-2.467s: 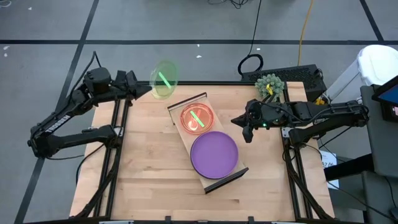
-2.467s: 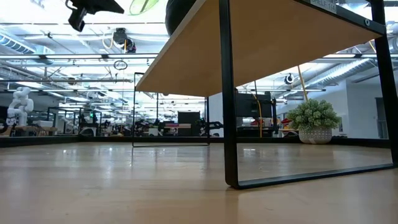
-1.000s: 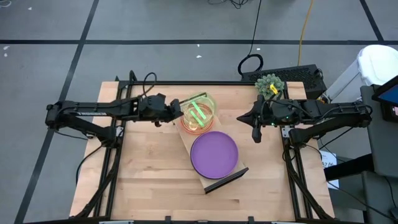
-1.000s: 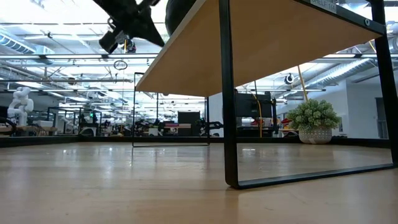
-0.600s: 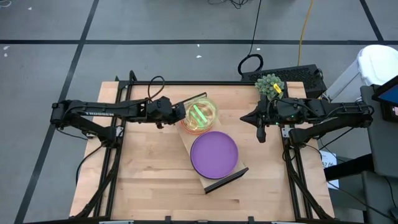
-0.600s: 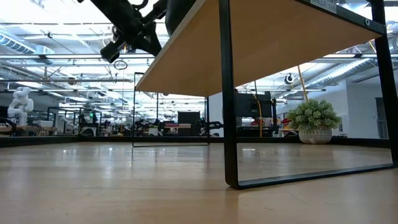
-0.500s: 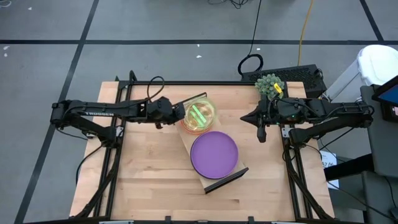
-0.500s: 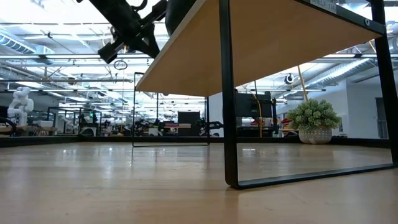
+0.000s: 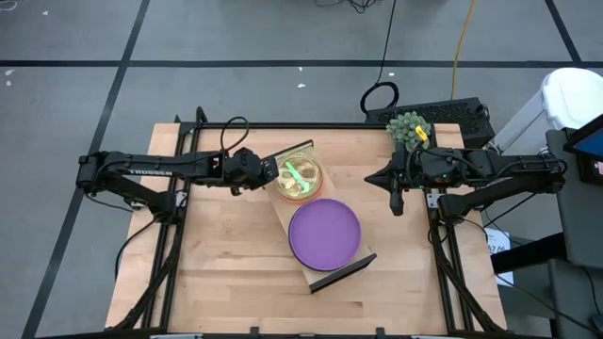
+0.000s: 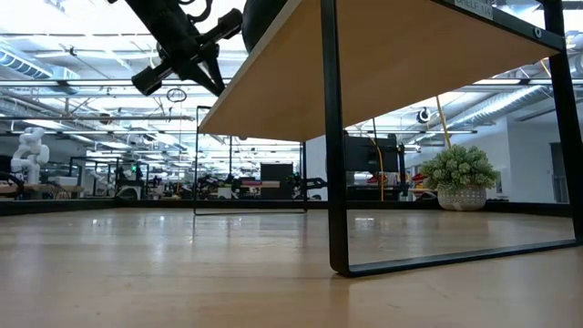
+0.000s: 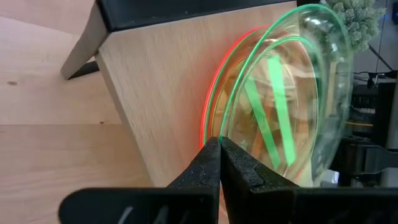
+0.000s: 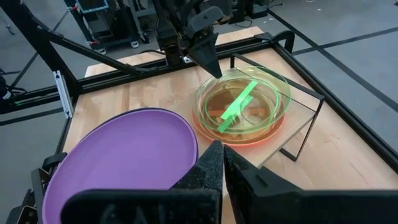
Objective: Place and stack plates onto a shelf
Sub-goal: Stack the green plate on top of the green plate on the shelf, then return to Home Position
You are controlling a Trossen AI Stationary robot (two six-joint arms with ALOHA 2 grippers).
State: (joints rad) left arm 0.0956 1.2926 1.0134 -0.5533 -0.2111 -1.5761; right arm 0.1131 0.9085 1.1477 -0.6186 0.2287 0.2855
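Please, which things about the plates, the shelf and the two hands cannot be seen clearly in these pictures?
- Low view: the long light-wood shelf shows only its underside; it hides every plate but part of the purple one.
- High view: the small translucent neon green plate covers the pink-red plate, so only its rim shows.
- Left wrist view: the left hand hides the green plate's rim at the grip.
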